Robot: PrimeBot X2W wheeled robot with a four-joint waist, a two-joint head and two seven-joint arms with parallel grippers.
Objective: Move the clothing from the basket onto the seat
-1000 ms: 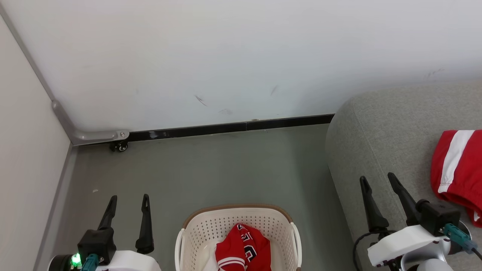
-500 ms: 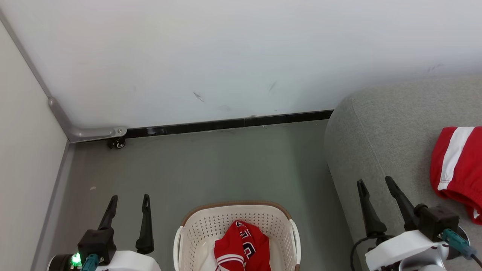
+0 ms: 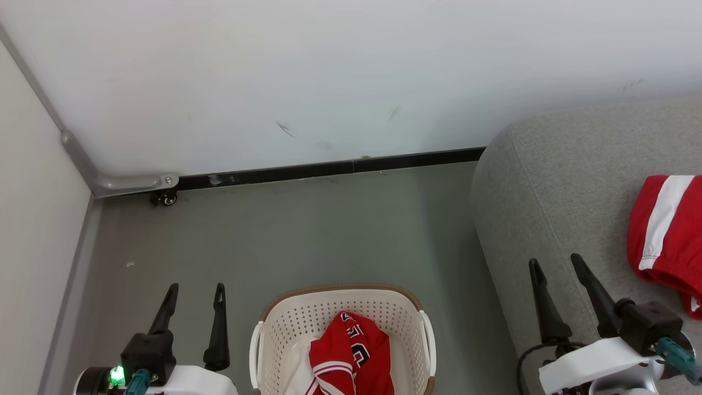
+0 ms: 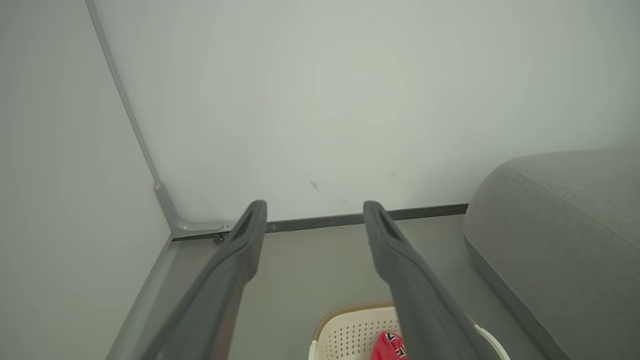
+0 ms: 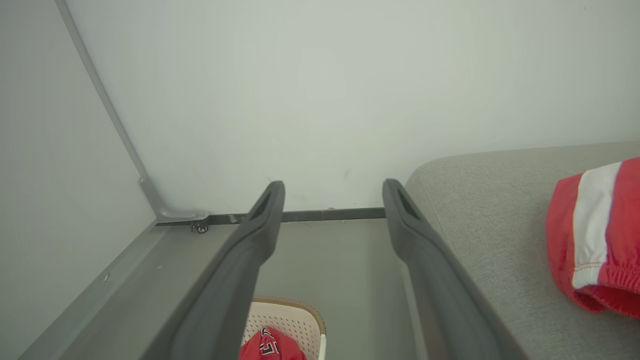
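The cream basket (image 3: 285, 323) with a brown rim stands on the floor at the bottom middle of the head view, its near part cut off. A crumpled red jersey (image 3: 351, 356) with lettering lies inside it; the jersey (image 5: 270, 347) also shows in the right wrist view. The red shorts (image 3: 666, 230) with a white stripe lie on the light-grey seat (image 3: 554, 192) at the right. My left gripper (image 3: 197, 288) hangs open to the left of the basket, empty. My right gripper (image 3: 554, 262) is open above the seat's left edge, left of the shorts (image 5: 595, 235).
A white wall (image 3: 329, 82) with a black skirting strip runs behind the grey floor (image 3: 307, 230). A pale panel (image 3: 33, 219) closes the left side, with a metal bracket and small caster (image 3: 164, 198) at the corner.
The head camera has tilted, so the whole scene has shifted up a little in the picture. Both grippers stay open, and the jersey and shorts lie as before.
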